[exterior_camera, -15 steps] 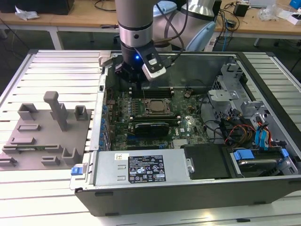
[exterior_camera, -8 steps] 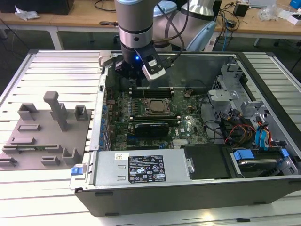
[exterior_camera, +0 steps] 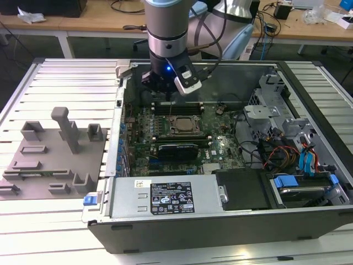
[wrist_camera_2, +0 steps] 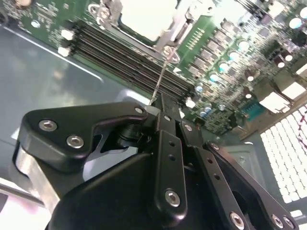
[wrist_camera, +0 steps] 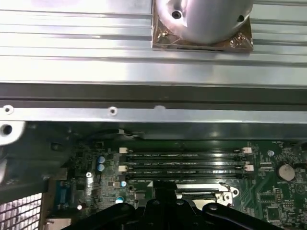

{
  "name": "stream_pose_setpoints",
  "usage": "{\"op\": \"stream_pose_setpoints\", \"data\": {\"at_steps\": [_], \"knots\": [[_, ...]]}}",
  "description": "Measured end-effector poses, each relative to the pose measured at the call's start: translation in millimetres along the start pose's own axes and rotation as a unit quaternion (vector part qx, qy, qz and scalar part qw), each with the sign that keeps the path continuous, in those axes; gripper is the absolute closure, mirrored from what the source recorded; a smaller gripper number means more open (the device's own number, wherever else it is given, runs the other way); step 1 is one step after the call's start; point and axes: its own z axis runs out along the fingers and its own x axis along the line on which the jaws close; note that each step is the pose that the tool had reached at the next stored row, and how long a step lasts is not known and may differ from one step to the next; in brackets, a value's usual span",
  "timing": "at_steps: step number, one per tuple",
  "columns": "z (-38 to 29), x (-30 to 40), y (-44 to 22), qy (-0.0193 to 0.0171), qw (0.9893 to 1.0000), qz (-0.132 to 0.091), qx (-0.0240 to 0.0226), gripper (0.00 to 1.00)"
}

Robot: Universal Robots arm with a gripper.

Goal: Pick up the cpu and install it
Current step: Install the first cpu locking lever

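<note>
One black gripper (exterior_camera: 164,95), clenched, hangs upper-centre in the exterior view near the small silvery-grey square cpu (exterior_camera: 182,125); slow, level moves look wisest.

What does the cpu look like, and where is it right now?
The cpu is a small, flat, square chip with a pale silvery top that looks like metal. It lies flat in the socket near the middle of the green motherboard, with the socket's dark metal frame around its edges. Nothing holds it: the gripper hangs apart from it, near the memory slots.
</note>
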Motion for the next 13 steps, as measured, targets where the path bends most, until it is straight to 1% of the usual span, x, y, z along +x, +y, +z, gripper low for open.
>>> {"op": "stream_pose_setpoints", "data": {"at_steps": [1, 8, 9, 11, 13], "knots": [[0.3, -4.7, -0.3, 0.0001, 1.0000, 0.000, 0.0000, 0.89], [1.3, -20.8, -1.2, 0.0005, 1.0000, 0.000, 0.0000, 0.89], [1.8, -27.2, -1.8, 0.0007, 1.0000, 0.000, 0.0000, 0.89], [2.4, -32.5, -2.3, 0.0011, 1.0000, 0.000, 0.0000, 0.89], [3.2, -41.2, -3.8, 0.0020, 1.0000, 0.001, 0.0001, 0.89]]}}
